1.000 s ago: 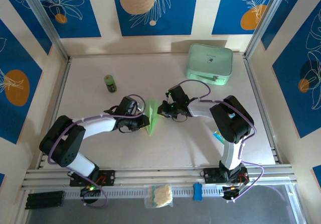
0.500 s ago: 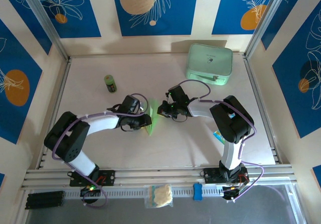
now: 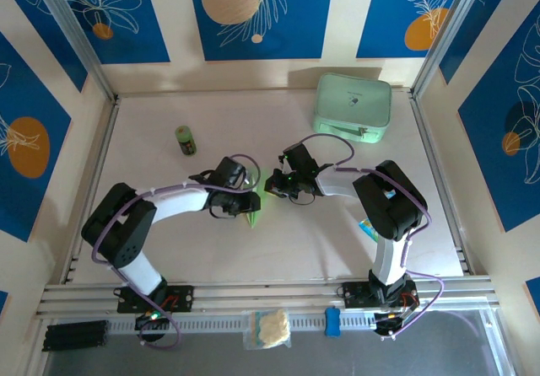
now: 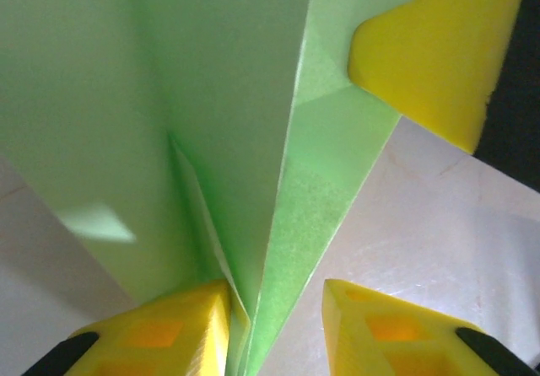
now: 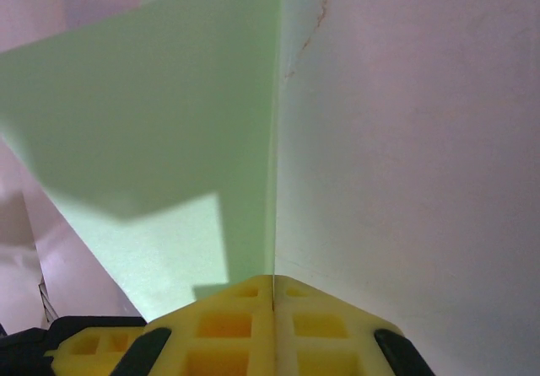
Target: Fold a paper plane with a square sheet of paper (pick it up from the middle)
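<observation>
The right jaws pinch the thin pale green paper plane (image 5: 169, 123) tight by one edge. The left jaws stand a little apart around its folded layers.

From above, the left gripper (image 3: 246, 201) covers most of the paper plane (image 3: 252, 218), leaving its tip bare at 6 o'clock and a patch beside the right gripper (image 3: 275, 184). In the left wrist view it runs off the edge at 12 and 9 o'clock.
</observation>
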